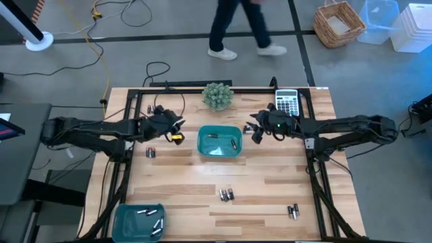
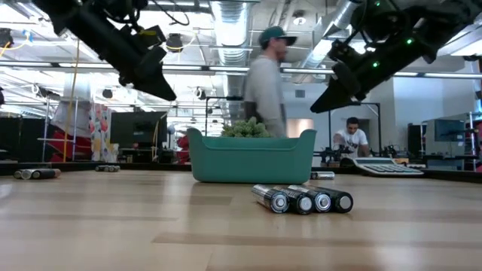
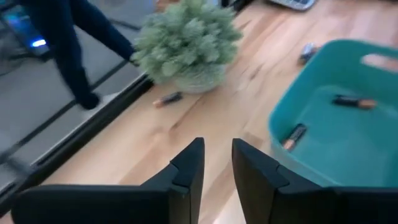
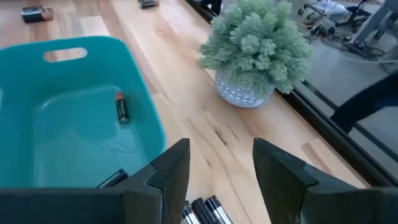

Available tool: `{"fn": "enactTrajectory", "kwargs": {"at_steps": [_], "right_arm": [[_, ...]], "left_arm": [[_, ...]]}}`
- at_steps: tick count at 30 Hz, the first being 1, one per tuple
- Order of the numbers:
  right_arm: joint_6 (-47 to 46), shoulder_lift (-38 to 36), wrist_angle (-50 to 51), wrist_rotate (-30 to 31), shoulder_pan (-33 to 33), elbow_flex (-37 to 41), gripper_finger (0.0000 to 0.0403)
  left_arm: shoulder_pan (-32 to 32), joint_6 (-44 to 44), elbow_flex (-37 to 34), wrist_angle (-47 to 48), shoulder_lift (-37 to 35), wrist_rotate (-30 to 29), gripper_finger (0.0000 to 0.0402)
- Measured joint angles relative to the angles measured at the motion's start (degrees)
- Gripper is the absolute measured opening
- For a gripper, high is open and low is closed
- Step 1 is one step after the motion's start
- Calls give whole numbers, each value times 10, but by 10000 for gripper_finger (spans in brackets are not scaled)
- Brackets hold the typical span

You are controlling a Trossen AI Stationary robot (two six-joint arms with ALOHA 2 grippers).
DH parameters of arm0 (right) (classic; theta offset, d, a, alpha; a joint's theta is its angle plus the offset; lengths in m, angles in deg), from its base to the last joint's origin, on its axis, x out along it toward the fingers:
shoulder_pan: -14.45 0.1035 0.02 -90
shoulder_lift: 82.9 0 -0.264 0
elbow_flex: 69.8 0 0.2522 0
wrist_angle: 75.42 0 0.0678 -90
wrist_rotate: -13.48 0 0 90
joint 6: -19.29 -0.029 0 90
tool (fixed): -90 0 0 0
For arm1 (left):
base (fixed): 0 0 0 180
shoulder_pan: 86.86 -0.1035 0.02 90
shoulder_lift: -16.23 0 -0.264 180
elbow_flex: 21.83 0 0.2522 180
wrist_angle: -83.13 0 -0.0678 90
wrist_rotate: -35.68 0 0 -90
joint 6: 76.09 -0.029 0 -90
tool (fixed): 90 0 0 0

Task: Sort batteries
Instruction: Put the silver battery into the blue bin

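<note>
L gripper (image 1: pixel 177 129) above table, left of teal tray (image 1: pixel 202 150), jaws narrowly apart, empty | R gripper (image 1: pixel 257 129) right of tray, jaws apart, empty | batteries (image 1: pixel 226 194) mid-table, prob. four, open wood around.

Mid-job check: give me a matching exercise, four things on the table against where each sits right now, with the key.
Things:
1. calculator
2. potted plant
3. centre teal tray
4. corner teal tray

Places:
A. near-left corner, batteries inside
B. far edge, middle
C. far-right corner
D. between the two grippers, two batteries inside

Pairs: 1-C, 2-B, 3-D, 4-A
</note>
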Motion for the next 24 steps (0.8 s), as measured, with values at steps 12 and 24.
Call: {"fn": "enactTrajectory", "kwargs": {"at_steps": [12, 24], "right_arm": [[19, 71, -102, -13, -77, 0, 193], [57, 94, -136, -15, -109, 0, 193]], "left_arm": [[-214, -109, 61, -76, 134, 209, 71], [-366, -329, 350, 199, 335, 341, 116]]}}
